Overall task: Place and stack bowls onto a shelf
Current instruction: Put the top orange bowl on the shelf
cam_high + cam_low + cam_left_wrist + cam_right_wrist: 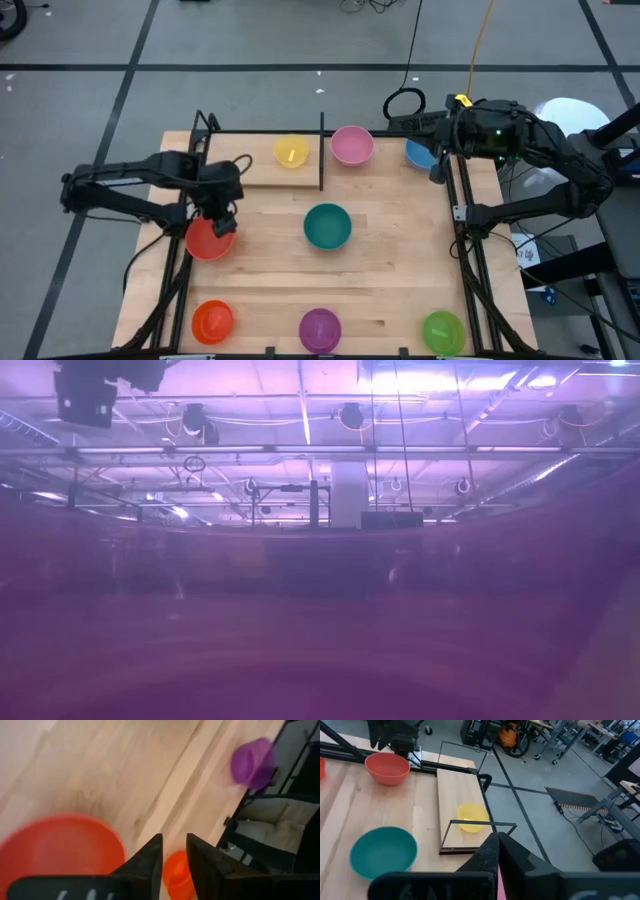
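The left hand (222, 215) sits at the surface's left edge, fingers partly open above the red bowl. The right hand (440, 165) is at the far right, by the blue bowl (419, 153); its fingers look closed. The yellow bowl (291, 152) rests on the shelf (262, 160).

The shelf (262, 160) lies at the table's far edge, holding the yellow bowl (291, 152) left of its upright divider; the pink bowl (352, 145) is on the table right of it. The blue bowl (419, 153) sits farther right, the teal bowl (327, 225) mid-table, the red bowl (209, 240) at the left edge. The orange bowl (213, 321), purple bowl (319, 328) and green bowl (443, 331) line the near edge, all upright.
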Robot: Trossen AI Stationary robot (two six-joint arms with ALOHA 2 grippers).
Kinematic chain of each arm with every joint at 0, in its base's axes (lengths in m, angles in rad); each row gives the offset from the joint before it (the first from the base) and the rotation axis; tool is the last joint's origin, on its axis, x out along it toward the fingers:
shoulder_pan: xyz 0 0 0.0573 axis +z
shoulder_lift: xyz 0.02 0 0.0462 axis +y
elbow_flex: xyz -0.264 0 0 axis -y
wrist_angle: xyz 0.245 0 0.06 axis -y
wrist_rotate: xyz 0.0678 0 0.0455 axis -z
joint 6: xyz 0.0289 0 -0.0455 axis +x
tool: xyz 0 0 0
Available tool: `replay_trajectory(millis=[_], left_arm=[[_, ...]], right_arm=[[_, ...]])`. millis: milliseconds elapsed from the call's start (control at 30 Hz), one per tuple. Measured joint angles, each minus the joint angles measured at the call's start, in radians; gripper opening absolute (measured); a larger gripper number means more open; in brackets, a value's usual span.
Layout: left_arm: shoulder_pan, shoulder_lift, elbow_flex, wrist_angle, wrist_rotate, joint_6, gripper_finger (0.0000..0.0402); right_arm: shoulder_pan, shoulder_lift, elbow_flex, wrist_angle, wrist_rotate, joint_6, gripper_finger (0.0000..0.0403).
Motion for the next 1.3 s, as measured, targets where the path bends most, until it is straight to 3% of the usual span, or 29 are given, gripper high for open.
replay_trajectory(millis=[200, 467, 633, 900, 1300], left_arm=[[-0.065, 0.06, 0.0, -0.033, -0.034, -0.122, 0.0119], [-0.189, 0.125, -0.001, -0.033, -0.261, -0.184, 0.0122], [-0.242, 0.169, -0.001, -0.054, -0.369, -0.353, 0.0122], [-0.293, 0.233, -0.011, -0.134, -0.384, -0.651, 0.0122], [-0.342, 0.238, -0.178, 0.02, -0.374, -0.743, 0.0122]], right_arm=[[0.0, 0.0, 0.0, 0.001, 0.0, -0.003, 0.0], [0.0, 0.0, 0.0, 0.001, 0.0, -0.03, 0.0], [0.0, 0.0, 0.0, 0.001, 0.0, -0.05, 0.0], [0.0, 0.0, 0.0, 0.001, 0.0, -0.053, 0.0], [0.0, 0.0, 0.0, 0.001, 0.0, -0.064, 0.0]])
